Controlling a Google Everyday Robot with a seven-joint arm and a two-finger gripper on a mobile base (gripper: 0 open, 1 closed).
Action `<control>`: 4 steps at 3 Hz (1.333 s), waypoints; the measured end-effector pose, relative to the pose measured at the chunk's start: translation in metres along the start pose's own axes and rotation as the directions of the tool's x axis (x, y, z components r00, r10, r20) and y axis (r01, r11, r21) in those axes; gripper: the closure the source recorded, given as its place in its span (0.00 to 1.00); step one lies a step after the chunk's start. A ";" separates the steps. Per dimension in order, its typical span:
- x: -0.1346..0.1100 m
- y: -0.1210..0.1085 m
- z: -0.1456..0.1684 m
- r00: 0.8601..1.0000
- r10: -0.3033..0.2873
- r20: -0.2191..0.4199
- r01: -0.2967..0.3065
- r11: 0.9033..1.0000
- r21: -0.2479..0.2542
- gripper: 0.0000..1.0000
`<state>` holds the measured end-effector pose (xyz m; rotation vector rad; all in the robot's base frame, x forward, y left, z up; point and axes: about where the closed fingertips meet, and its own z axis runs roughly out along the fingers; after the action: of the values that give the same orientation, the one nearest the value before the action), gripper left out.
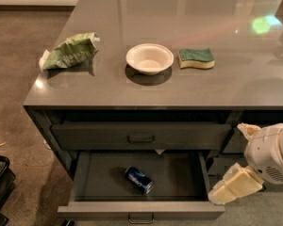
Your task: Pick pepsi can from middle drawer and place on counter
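Clutter on the counter (217, 22) is light: a crumpled green bag (70, 51) at the left, a white bowl (149, 59) in the middle and a green sponge (196, 58) just beside it. Below the closed top drawer (141, 135), the middle drawer (104, 173) stands pulled out, and the pepsi can (138, 180) lies on its side on the drawer floor near the centre. The gripper (226, 163) hangs at the lower right, beside the drawer's right front corner, its cream fingers (236, 187) spread apart and holding nothing.
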<state>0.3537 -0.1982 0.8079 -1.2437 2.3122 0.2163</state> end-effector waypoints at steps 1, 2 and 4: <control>0.010 0.011 0.008 0.999 0.035 0.021 -0.034 0.999 -0.006 0.00; 0.033 0.039 0.048 0.984 0.175 0.043 -0.174 0.984 -0.028 0.00; 0.072 0.059 0.123 0.949 0.309 0.063 -0.308 0.951 -0.029 0.00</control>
<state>0.3161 -0.1733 0.6604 -0.8620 2.4410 0.3814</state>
